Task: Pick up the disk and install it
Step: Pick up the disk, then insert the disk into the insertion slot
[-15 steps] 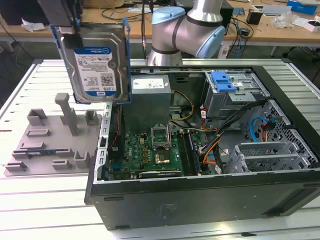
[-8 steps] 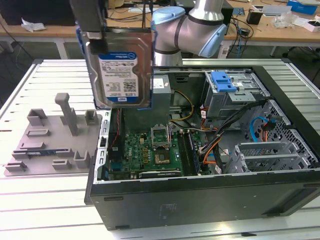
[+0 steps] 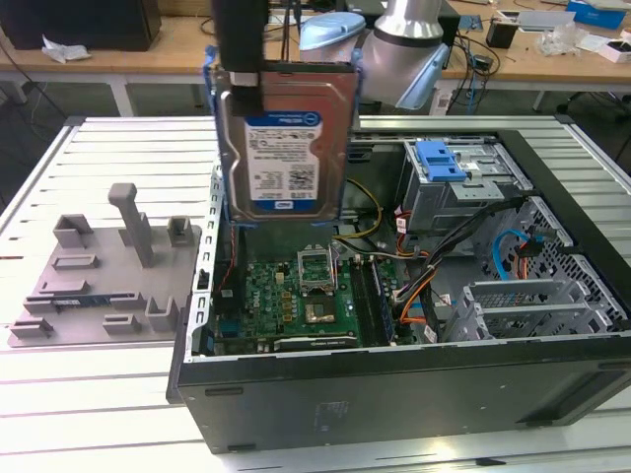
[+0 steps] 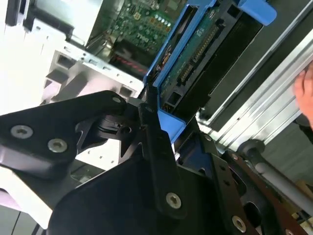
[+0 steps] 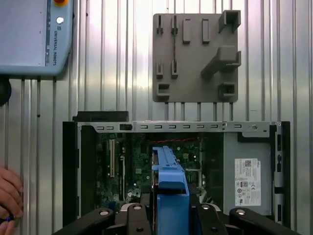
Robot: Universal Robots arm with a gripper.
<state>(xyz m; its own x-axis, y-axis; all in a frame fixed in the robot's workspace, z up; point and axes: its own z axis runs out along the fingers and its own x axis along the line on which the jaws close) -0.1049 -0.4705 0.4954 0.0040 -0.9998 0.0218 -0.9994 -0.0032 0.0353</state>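
The disk is a silver hard drive with a white-and-blue label and a blue bracket around its edges. It hangs upright in the air above the open computer case, over the motherboard's end at the exterior view's left. My gripper is shut on the disk from above, one black finger lying across its labelled face. Both wrist views show the disk edge-on, clamped between the black fingers, with the case interior beyond it.
A grey fixture plate with pegs lies on the slatted table beside the case. Inside the case are the motherboard, cables, a drive cage with a blue latch and a grey box. A pendant and a person's hand are nearby.
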